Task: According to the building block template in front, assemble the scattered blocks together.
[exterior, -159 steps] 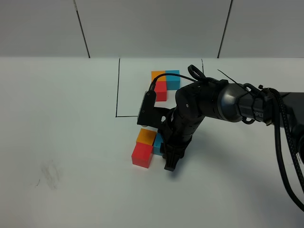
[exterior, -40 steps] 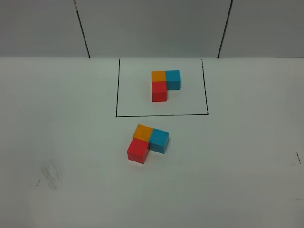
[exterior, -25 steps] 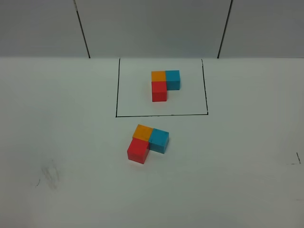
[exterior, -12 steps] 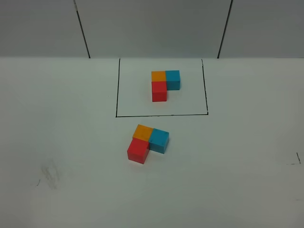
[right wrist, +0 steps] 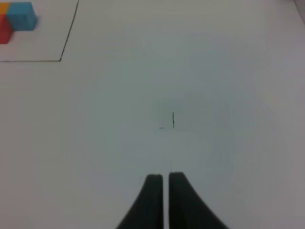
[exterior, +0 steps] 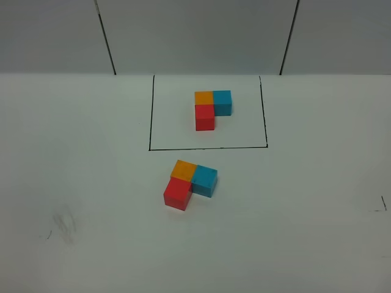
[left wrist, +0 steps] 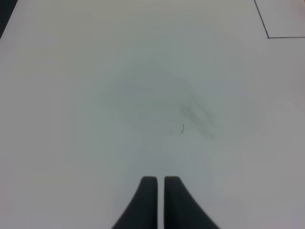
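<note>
White matte table [exterior: 317, 244] holds six matte cubes [exterior: 190, 183] joined in two L-shapes.

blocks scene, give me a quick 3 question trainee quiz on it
1. True or false: the loose blocks lie inside the black frame.
2. In the loose trio, which colour sits at the corner of the L, touching both others? A) red B) orange C) blue
3. Fill in: both the left gripper and the right gripper are ____ and hold nothing.

Key
1. False. They lie on the table just outside the frame, on the near side; only the template is inside.
2. B. The orange block meets the red block and the blue block, as in the template.
3. Shut.
</note>
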Available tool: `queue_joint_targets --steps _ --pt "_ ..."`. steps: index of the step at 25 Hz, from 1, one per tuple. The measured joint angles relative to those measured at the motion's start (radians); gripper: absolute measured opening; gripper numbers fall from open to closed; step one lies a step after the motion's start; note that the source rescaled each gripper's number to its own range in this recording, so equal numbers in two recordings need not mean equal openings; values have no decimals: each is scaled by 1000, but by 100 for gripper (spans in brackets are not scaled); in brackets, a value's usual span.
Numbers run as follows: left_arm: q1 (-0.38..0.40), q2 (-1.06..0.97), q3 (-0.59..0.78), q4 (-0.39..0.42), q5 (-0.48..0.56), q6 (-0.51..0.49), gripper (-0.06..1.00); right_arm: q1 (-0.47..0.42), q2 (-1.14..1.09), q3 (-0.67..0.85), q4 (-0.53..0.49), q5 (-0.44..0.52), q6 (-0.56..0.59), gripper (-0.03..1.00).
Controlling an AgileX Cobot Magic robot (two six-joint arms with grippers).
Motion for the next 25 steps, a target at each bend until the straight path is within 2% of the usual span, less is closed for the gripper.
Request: queue_joint_targets --steps 25 --pt "0 0 0 0 0 0 0 0 0 0 0 -1 0 0"
